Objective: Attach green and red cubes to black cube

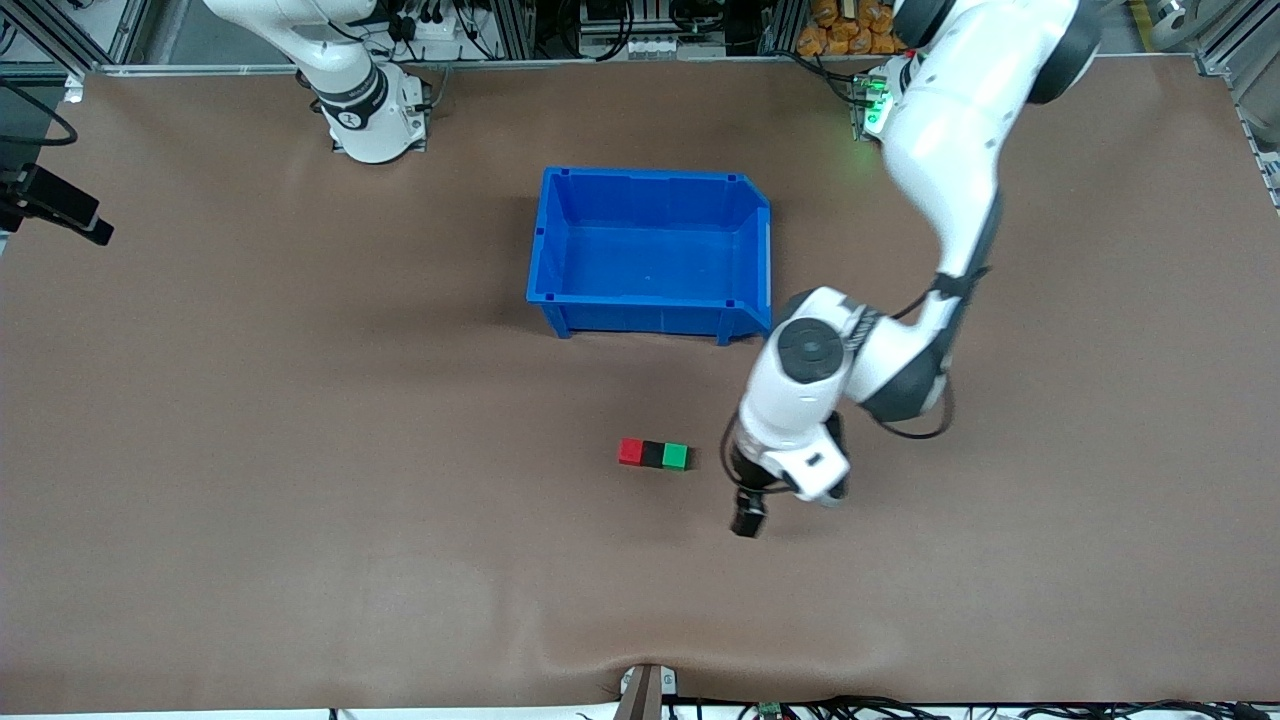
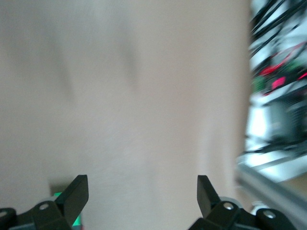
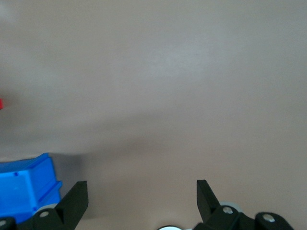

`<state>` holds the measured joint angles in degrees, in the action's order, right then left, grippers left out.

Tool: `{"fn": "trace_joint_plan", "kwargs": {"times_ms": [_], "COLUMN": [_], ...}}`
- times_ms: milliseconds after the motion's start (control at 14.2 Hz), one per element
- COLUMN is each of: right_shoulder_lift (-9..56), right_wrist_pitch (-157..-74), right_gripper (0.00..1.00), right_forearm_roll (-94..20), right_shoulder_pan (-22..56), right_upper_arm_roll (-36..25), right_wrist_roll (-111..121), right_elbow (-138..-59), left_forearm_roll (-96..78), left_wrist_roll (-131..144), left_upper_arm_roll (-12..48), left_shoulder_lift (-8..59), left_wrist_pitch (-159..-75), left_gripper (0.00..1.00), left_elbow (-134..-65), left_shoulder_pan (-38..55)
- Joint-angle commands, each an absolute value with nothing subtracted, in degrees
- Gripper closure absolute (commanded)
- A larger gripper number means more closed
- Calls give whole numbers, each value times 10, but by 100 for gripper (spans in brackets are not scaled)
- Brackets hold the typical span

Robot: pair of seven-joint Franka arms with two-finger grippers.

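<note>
The red cube (image 1: 629, 452), black cube (image 1: 652, 454) and green cube (image 1: 676, 456) lie joined in one row on the brown table, the black one in the middle. My left gripper (image 1: 748, 512) hangs over bare table beside the green cube, toward the left arm's end, apart from the row. Its fingers are open with nothing between them (image 2: 142, 184). A sliver of the green cube (image 2: 76, 221) shows past one finger in the left wrist view. My right gripper (image 3: 142, 189) is open and empty over bare table, and at the left edge of the front view.
An empty blue bin (image 1: 553, 250) stands farther from the front camera than the cube row; its corner (image 3: 24, 189) shows in the right wrist view. Cables and frame parts (image 2: 278, 96) lie past the table edge.
</note>
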<state>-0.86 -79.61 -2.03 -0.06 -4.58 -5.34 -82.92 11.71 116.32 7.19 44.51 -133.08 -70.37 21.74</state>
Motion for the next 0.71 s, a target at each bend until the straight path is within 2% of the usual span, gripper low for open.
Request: {"fn": "trace_joint_plan", "kwargs": {"times_ms": [0,353,635], "right_shoulder_lift": [-31,-27,-27], "right_wrist_pitch": [-782,-785,-781], "right_gripper": [0,0,0], "right_forearm_roll": [-38,-38,-36], "right_shoulder_pan": [-10,-4,-4], "right_upper_arm_roll": [-49,-45,-46], "right_wrist_roll": [-27,-26,-26], "right_elbow": [-841,-834,-834], "left_forearm_roll": [127,87,23], "left_wrist_roll": [1133,885,703], "left_upper_arm_roll": [82,89,89], "left_shoulder_lift": [361,239,142], "left_wrist_pitch": [-1313,-1228,-1194], "left_gripper": [0,0,0], "left_elbow": [-749,-829,-894], "left_shoulder_pan": [158,89,25]}}
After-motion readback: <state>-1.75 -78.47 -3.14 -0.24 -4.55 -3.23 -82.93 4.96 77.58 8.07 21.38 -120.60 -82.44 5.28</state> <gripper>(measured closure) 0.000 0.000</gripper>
